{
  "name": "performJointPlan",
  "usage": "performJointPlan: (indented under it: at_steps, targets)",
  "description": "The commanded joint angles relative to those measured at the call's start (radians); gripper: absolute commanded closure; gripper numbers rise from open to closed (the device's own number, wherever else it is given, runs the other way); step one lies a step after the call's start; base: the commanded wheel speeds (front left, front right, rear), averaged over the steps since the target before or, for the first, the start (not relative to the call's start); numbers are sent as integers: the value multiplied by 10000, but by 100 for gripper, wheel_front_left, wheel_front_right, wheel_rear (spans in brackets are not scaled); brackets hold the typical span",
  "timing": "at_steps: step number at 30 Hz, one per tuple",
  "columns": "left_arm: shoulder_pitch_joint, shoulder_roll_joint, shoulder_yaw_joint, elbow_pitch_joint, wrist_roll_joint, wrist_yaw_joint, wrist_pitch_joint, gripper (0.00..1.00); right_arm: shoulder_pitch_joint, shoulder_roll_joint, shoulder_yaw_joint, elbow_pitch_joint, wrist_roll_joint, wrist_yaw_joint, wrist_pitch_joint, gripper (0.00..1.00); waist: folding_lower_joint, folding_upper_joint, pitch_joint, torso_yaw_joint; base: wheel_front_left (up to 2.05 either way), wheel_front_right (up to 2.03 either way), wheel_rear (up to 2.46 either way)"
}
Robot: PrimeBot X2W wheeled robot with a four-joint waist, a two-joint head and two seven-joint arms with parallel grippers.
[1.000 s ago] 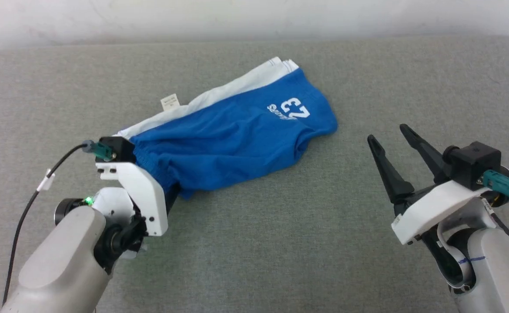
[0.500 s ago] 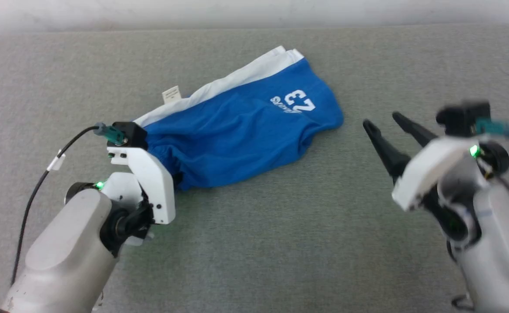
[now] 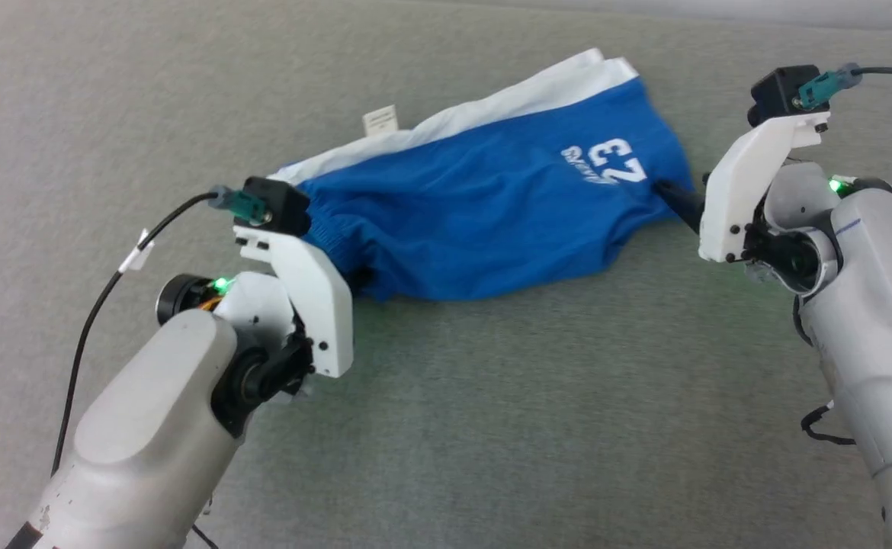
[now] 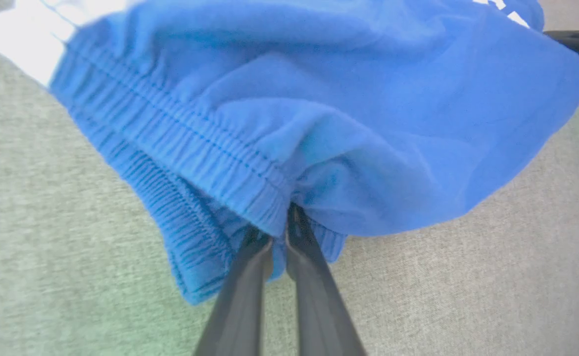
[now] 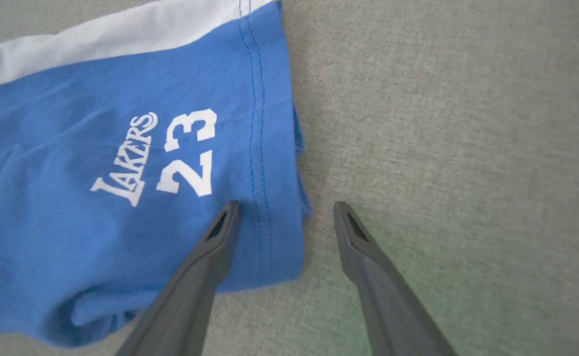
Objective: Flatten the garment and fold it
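1. Plainly, the blue shorts (image 3: 476,221) lie stretched crosswise on a grey fabric surface (image 3: 492,412), with the waist end toward the robot's left and the leg end toward its right.
2. A white side stripe (image 3: 492,114) runs along the far edge of the shorts, and a small white tag (image 3: 380,120) pokes out beyond it onto the grey cloth.
3. The white "Lakers 23" print (image 5: 161,158) sits near the leg hem (image 5: 265,148), which shows a double row of stitching.
4. The left gripper (image 4: 282,225) is pinched tight on the gathered elastic waistband (image 4: 170,133) at the near corner, its two dark fingers pressed together with blue cloth between them.
5. Around that grip the fabric is bunched into soft folds, and the rest of the shorts is wrinkled rather than flat.
6. The right gripper (image 5: 287,205) stands spread wide at the hem end and holds nothing.
7. One of its fingers (image 5: 205,257) lies over the blue cloth just below the print; the other is over bare grey surface, with the near corner of the hem between them.
8. Whether that finger touches the cloth, I cannot tell.
9. A black cable (image 3: 103,297) loops away from the left wrist.
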Motion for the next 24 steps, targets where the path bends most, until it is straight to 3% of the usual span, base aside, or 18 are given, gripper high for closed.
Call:
performJointPlan:
  at_steps: [1, 3, 4, 5, 6, 7, 14, 19, 24]
  targets:
    - [-127, -12, -30, -57, 117, -68, -39, 100, -184, 38, 14, 239, -23, -7, 76, 0, -3, 0, 381, 456, 0, 0, 0]
    - [-164, -52, -77, -179, 135, -98, -51, 100, -375, 85, 147, 862, -25, -7, 409, 0, -3, 0, 450, 566, 0, 0, 0]
    - [-182, -76, -111, -217, 160, -135, -87, 100, -402, 112, 170, 1190, 26, -7, 638, 7, -3, 0, 441, 626, 0, 0, 0]
    - [-182, -99, -139, -234, 173, -154, -111, 100, -426, 137, 201, 1450, 86, -7, 837, 56, -3, 0, 427, 663, 0, 0, 0]
    - [-179, -124, -169, -245, 180, -172, -123, 100, -438, 162, 237, 1652, 160, -7, 1005, 87, -3, 0, 414, 693, 0, 0, 0]
    - [-179, -145, -205, -248, 191, -196, -134, 100, -435, 173, 295, 1822, 241, -7, 1197, 100, -3, 0, 396, 717, 0, 0, 0]
    - [-17, -179, -332, -125, 183, -363, -308, 100, -245, -16, 772, 1603, 846, -7, 1107, 100, -3, 0, -99, 608, 0, 0, 0]
    - [189, -25, -426, -331, 253, -526, -488, 100, 426, -623, 851, 212, 1525, -7, 189, 100, -3, 0, -770, 466, 0, 0, 0]
    - [716, 77, -592, -588, 167, -573, -507, 100, 2319, -1506, 568, -1826, 2231, -7, -320, 100, -3, 0, -1595, 290, 0, 0, 0]
